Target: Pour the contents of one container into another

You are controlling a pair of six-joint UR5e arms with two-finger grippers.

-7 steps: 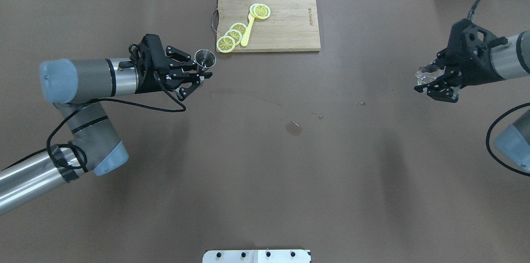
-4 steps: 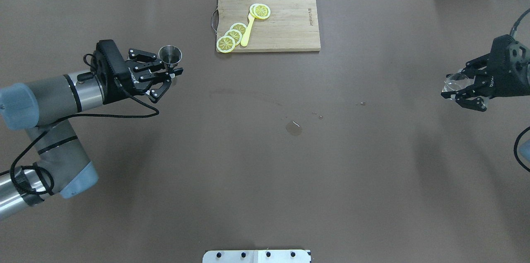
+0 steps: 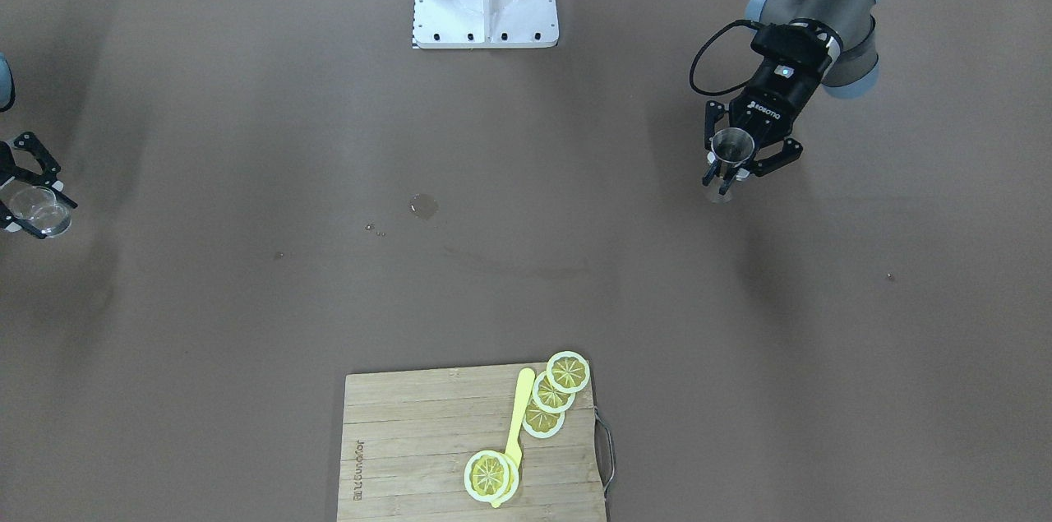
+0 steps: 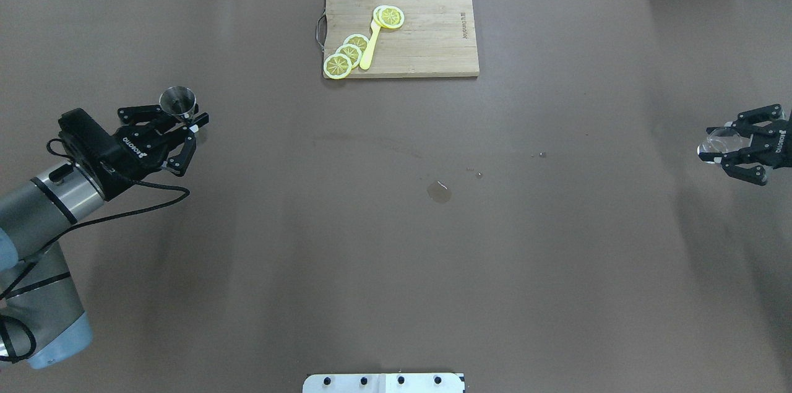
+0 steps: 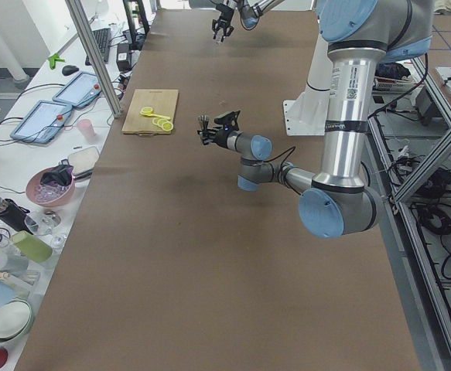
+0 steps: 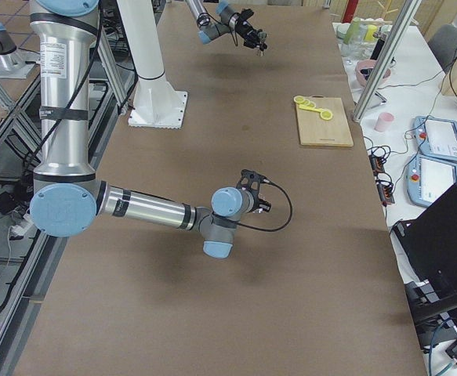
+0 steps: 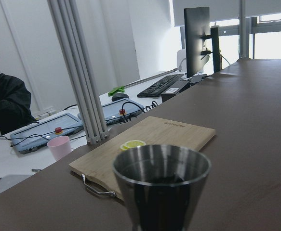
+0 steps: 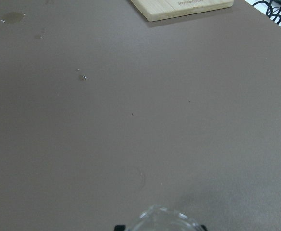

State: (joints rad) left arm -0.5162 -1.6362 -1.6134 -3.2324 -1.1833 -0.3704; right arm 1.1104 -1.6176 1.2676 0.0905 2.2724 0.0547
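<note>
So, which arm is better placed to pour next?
Probably the left: the left gripper holds the steel jigger upright, nearer mid-table; the right gripper holds the clear glass at the view's edge.

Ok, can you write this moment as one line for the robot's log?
left gripper: shut on steel jigger, upright | right gripper: shut on clear glass | spacing: far apart | small puddle: mid-table

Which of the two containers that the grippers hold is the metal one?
The metal cup in the left gripper: shiny steel, cone-shaped. The right gripper holds a clear glass.
</note>
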